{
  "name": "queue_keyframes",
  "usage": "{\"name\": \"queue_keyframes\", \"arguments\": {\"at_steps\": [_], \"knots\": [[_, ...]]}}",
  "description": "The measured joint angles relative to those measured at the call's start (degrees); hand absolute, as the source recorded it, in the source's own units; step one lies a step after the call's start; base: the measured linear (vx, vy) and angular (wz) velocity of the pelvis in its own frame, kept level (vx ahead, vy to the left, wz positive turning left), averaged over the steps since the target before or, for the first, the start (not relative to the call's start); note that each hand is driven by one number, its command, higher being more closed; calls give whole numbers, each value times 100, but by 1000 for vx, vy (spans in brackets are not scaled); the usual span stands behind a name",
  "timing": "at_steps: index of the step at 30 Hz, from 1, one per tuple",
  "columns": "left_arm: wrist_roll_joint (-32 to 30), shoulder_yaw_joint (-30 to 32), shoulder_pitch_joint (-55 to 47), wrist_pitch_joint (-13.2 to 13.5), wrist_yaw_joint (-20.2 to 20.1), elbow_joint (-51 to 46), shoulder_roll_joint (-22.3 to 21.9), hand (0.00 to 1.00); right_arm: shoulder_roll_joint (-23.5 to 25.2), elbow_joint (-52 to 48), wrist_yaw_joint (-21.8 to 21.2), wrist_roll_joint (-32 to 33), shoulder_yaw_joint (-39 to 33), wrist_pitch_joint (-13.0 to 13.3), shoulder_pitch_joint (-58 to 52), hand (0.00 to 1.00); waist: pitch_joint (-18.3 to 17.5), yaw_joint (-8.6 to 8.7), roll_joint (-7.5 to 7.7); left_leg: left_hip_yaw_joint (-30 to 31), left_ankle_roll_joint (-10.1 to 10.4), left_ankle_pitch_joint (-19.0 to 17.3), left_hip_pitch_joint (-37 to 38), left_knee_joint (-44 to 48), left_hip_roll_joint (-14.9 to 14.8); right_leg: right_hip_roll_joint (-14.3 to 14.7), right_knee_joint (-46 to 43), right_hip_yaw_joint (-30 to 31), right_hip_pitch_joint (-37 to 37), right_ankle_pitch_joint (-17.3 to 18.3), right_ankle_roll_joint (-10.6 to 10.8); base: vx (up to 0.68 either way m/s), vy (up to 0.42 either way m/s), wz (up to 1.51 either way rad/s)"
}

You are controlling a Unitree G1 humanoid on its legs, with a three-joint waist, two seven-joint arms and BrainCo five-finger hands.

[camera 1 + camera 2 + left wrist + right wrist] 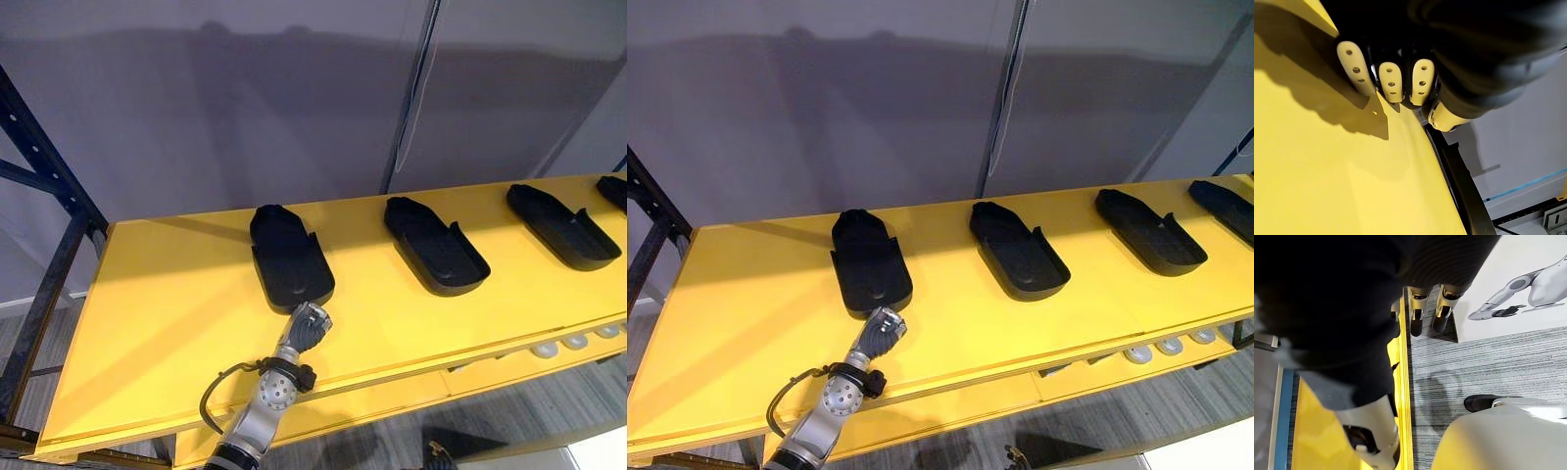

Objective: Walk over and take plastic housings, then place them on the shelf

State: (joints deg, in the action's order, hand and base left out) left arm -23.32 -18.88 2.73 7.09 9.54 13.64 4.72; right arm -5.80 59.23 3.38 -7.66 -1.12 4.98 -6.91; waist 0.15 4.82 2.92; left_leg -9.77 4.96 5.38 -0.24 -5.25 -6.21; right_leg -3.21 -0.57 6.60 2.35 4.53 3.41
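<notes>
Left hand (307,328) low in the centre of the head frames, set against the near end of the leftmost housing (289,257). Cannot tell whether clamped on that end or merely pressed to it: contact buried under dark cover and shadow in the left wrist view. Right hand (1417,316) at upper centre of the right wrist view, hanging slack and apart over striped grey floor (1474,367), beside the edge of the yellow shelf (1404,406), grasping nothing.

Four black housings counted, all lying hollow side up on the yellow shelf, well apart in a row running rightward: leftmost housing, second housing (436,245) at centre right, third housing (560,227) further right, fourth housing (614,189) cut off by the right edge. Three small white round pieces (575,341) under the shelf's front lip at lower right, too small to identify. One dark frame post (51,294) at the left edge, cropped top and bottom. White sheet (1484,274) at upper right of the right wrist view, printed with a grey robot-arm figure, cropped by the frame.
</notes>
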Motion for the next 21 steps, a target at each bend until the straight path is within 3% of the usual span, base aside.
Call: {"name": "queue_keyframes", "arguments": {"at_steps": [14,18,21], "knots": [[76,168,-62,-120,5,-203,-42,100,5,1,1,-65,2,-3,-2,0,1,7,27,48,0,1,5,0,3,-11,26,-88,55,0,1,0,0,2],[338,188,-465,-127,-9,-1504,41,100,-18,6,5,-64,8,-2,-18,0,4,-14,34,79,0,1,-20,2,8,-19,24,-111,56,2,2,6,2,3],[512,428,-614,79,4,-2846,31,100,-43,53,7,-64,10,-2,-50,0,3,-94,34,103,-7,12,-63,18,12,-17,-2,-112,50,1,2,16,3,6]]}}
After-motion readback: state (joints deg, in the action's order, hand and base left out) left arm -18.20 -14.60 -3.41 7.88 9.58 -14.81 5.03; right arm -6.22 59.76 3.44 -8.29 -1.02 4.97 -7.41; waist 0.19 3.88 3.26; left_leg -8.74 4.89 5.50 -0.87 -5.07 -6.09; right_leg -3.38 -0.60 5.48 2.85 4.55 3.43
